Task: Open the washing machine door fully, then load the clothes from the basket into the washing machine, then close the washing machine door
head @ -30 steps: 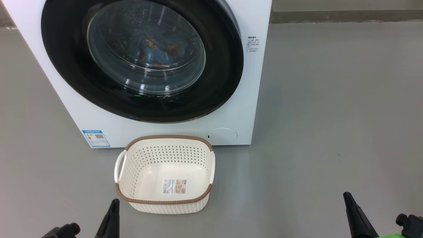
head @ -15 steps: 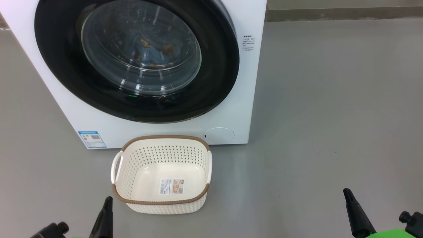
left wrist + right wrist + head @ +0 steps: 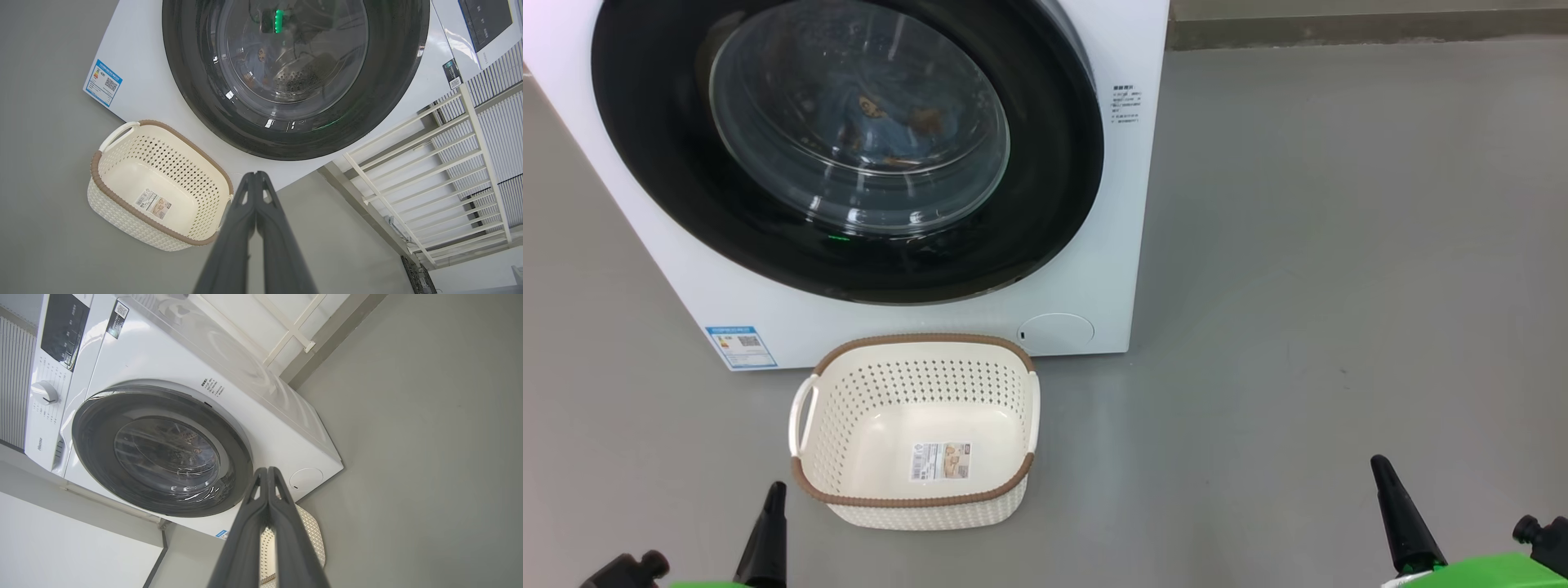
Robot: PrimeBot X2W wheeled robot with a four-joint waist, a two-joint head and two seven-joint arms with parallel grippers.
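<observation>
A white washing machine (image 3: 1119, 245) fills the upper left of the head view. Its round black washing machine door (image 3: 1045, 188) lies flat against the front and looks closed. Grey floor (image 3: 1339, 245) takes up the whole right half of the frame, bare and open.

At lower centre, just in front of the machine's base, stands the basket (image 3: 915, 500). Its long axis runs left to right across the frame, and only a label sticker shows on its bottom. Whether its far rim touches the machine cannot be told. The clothes (image 3: 890, 122) show through the door glass, as blue fabric with orange-brown patches inside the drum.

The left gripper (image 3: 772, 506) sits at the lower left edge, just beside the basket's near left corner. Its fingers are pressed together on nothing. The right gripper (image 3: 1384, 474) sits at the lower right over bare floor, well apart from basket and machine. It is likewise closed and empty.

Door and basket lie up-frame from both grippers, and the left arm is the nearer one. None of the three steps looks finished, so further reach is still needed. The free room lies to the right, while the basket crowds the left gripper's path forward.

A small round flap (image 3: 1055, 333) and a blue energy sticker (image 3: 739, 347) mark the machine's lower front.
</observation>
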